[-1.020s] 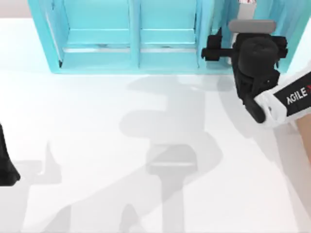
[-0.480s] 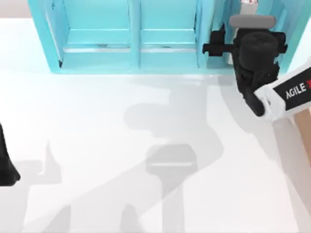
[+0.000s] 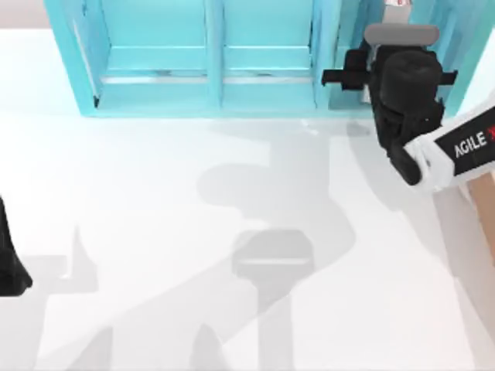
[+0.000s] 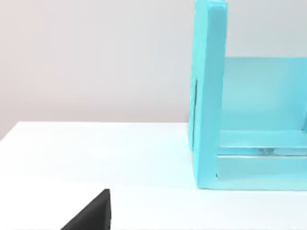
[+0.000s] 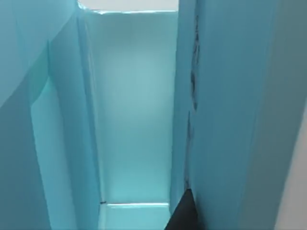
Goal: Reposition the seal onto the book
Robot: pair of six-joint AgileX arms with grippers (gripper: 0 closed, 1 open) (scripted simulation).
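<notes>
Seal and book: their place, shape and heading cannot be told. The right gripper (image 3: 402, 81) hangs at the right compartment of the smooth, flat-panelled cyan bookshelf (image 3: 213, 93), its grasp impossible to tell. The left gripper (image 3: 8, 267) sits parked at the matte white table's (image 3: 155, 193) left edge, its grasp likewise untellable.

We work in a real test bench rather than a lived-in room: a plain white tabletop (image 3: 155, 232) under flat light, a blank pale wall (image 4: 96, 57) behind it, and a cyan compartmented bookshelf (image 3: 209, 62) standing at its far edge.
</notes>
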